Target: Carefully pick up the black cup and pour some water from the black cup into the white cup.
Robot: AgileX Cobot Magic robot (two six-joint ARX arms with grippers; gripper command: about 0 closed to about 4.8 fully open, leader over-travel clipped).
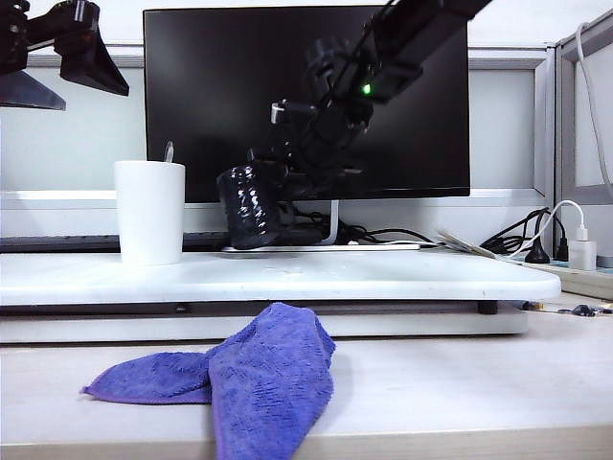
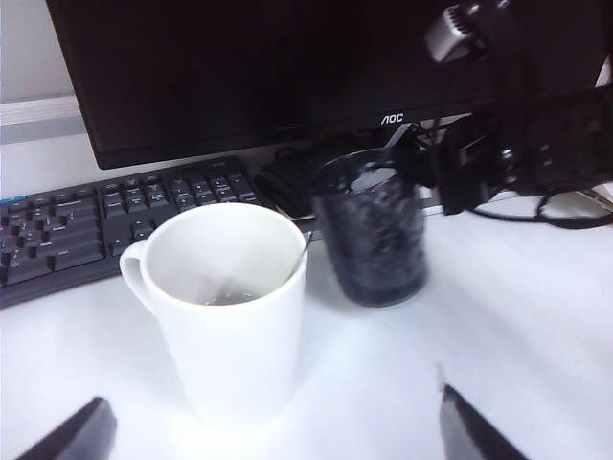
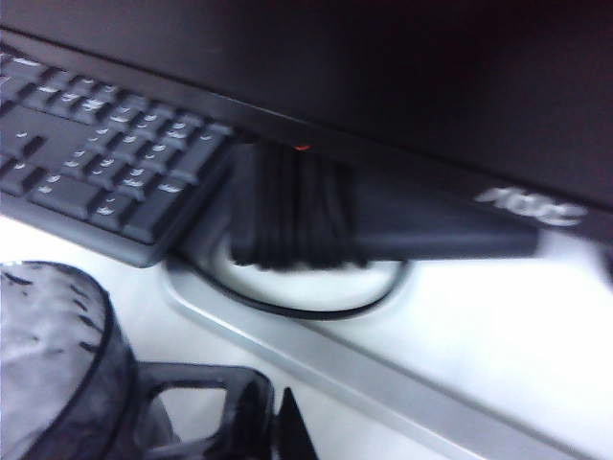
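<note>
Right end effector (image 3: 273, 422) clenched on the black cup (image 1: 249, 206) handle, left end effector (image 2: 268, 431) released near the white cup (image 1: 149, 211): black cup tilted, lip clear of the white cup's rim.

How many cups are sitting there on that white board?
2. The white cup stands at the left end of the white board. The black cup, tilted, is just to its right, its handle pinched by the right gripper.

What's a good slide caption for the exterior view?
Right tool lifts the black cup by its handle beside the white cup; left tool waits open above.
</note>
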